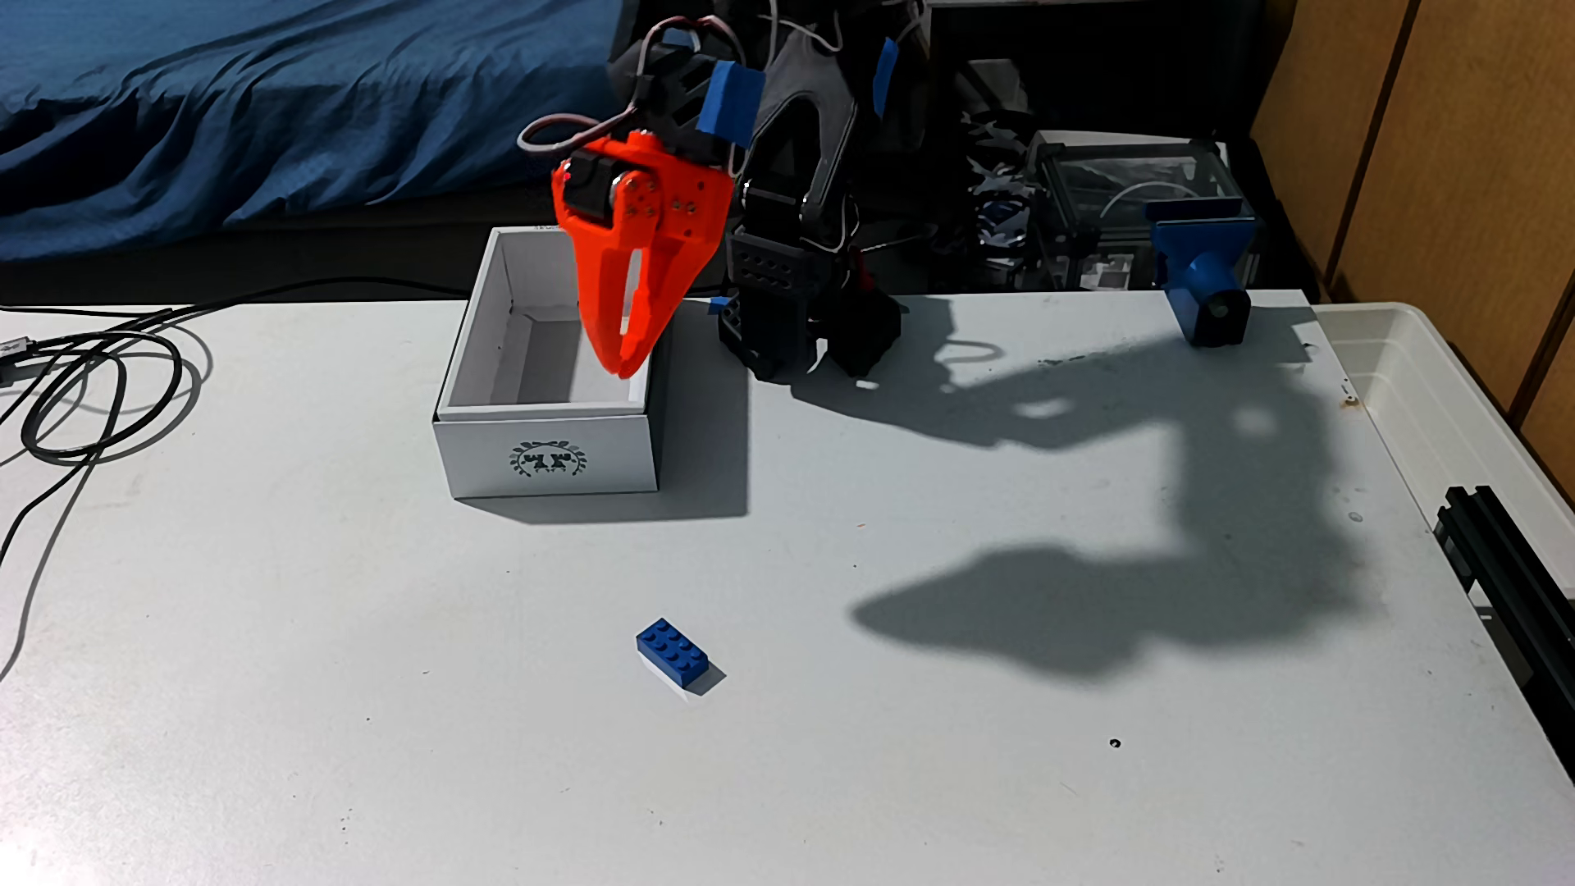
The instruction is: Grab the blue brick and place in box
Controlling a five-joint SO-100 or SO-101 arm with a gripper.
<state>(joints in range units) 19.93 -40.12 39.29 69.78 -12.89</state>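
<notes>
The orange plastic pincer (625, 368) is seen hanging point-down over the tall white cardboard box (545, 451), with its two fingers pressed together and nothing held between them. The small dark-blue plastic toy brick (672, 654) is found lying flat on the pale grey table (341, 681), studs up, well apart from the box and nearer the camera.

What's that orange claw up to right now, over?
Gripper shut, empty, hanging over the box. Blue brick lying on the table, nearer the camera, untouched. Nothing between them.
</notes>
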